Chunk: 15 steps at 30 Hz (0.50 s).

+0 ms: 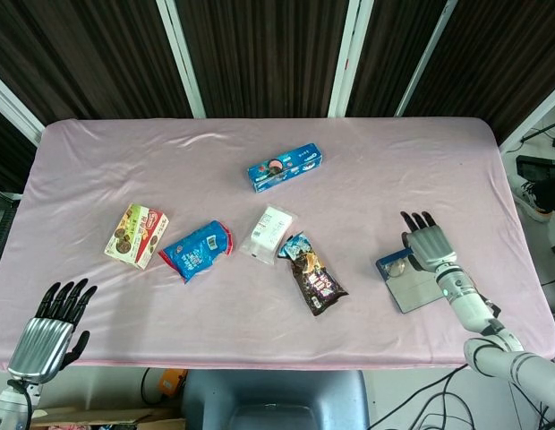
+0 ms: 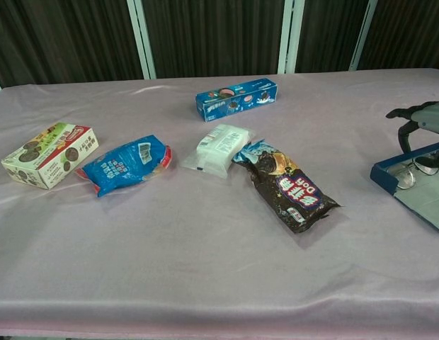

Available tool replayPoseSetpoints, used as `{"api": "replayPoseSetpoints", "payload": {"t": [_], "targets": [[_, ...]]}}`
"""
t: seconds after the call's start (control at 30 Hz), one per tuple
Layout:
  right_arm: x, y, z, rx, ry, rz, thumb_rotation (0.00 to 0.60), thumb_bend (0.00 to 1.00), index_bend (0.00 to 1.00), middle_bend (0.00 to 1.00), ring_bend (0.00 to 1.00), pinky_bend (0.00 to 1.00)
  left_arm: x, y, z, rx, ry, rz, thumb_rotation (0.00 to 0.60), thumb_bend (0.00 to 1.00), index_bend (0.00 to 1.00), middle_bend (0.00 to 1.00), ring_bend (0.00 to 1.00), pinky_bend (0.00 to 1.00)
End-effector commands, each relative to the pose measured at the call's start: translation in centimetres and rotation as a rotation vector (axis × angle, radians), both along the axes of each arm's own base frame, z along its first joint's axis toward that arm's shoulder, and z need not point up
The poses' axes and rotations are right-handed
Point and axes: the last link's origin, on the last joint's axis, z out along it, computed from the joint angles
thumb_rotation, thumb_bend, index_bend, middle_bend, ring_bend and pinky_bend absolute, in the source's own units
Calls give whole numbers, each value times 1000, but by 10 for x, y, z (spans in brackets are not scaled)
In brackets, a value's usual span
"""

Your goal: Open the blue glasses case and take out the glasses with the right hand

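The blue glasses case (image 1: pixel 410 285) lies open on the right side of the pink table, its pale lining facing up. In the chest view the case (image 2: pixel 422 195) shows the glasses (image 2: pixel 406 174) lying in its far end. My right hand (image 1: pixel 424 240) hovers over the far end of the case with its fingers stretched out; in the chest view the right hand (image 2: pixel 423 115) has its fingers (image 2: pixel 401 134) arched down toward the glasses, holding nothing that I can see. My left hand (image 1: pixel 55 327) hangs off the front left edge, fingers spread and empty.
On the tablecloth lie a blue cookie box (image 1: pixel 285 167), a white packet (image 1: pixel 268 232), a dark snack bag (image 1: pixel 312 274), a blue snack bag (image 1: pixel 197 249) and a cookie carton (image 1: pixel 137 235). The table's right edge (image 1: pixel 528 260) is close to the case.
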Motion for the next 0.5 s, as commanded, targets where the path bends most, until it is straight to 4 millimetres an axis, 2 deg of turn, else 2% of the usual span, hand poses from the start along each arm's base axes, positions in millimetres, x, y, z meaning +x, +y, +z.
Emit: {"api": "replayPoseSetpoints", "payload": {"t": [0.03,0.3,0.5], "targets": [[1,0,0,-3,-2,1,600,553,589,0,0,0,0,0,0,-1,0,0,600,409,0,0,0,0],[4,-1,2,-15,-21,4,600,553,612,3,0,0,0,1,0,-3,0,1,600,409,0,0,0,0],[10,0,2,-96,-44,80,600,553,643,25,0,0,0,1,0,-3,-2,3,600,409,0,0,0,0]]}}
